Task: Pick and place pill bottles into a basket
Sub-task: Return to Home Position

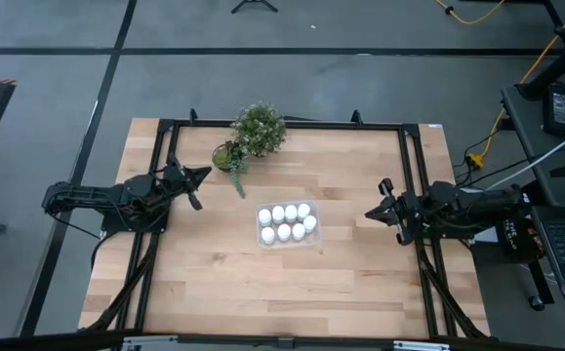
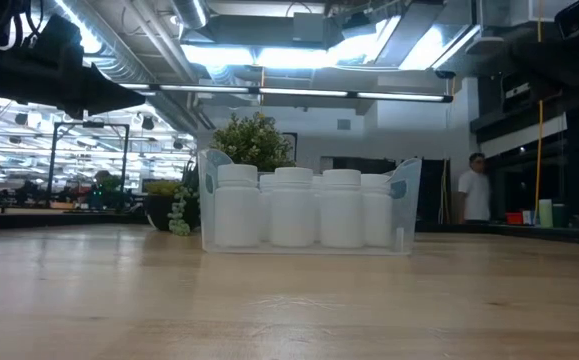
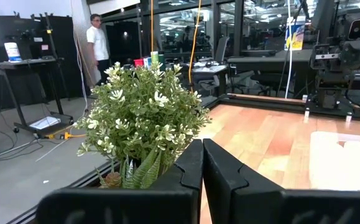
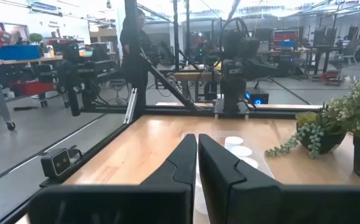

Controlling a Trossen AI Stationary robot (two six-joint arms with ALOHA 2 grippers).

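Left gripper [image 3: 203, 146] sits closed and empty near the plant [image 3: 139, 118], right gripper [image 4: 197, 140] closed opposite, pill bottles [image 1: 284, 223] packed in the basket [image 2: 406, 205] mid worktop [image 1: 214, 283], so a sloppy homing swing could clip that plant.

No legible text, labels or numbers.

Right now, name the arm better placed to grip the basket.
Right, probably. The right gripper, shut, faces the basket across bare table. The left gripper, also shut, sits about as far away but points at the potted plant instead.
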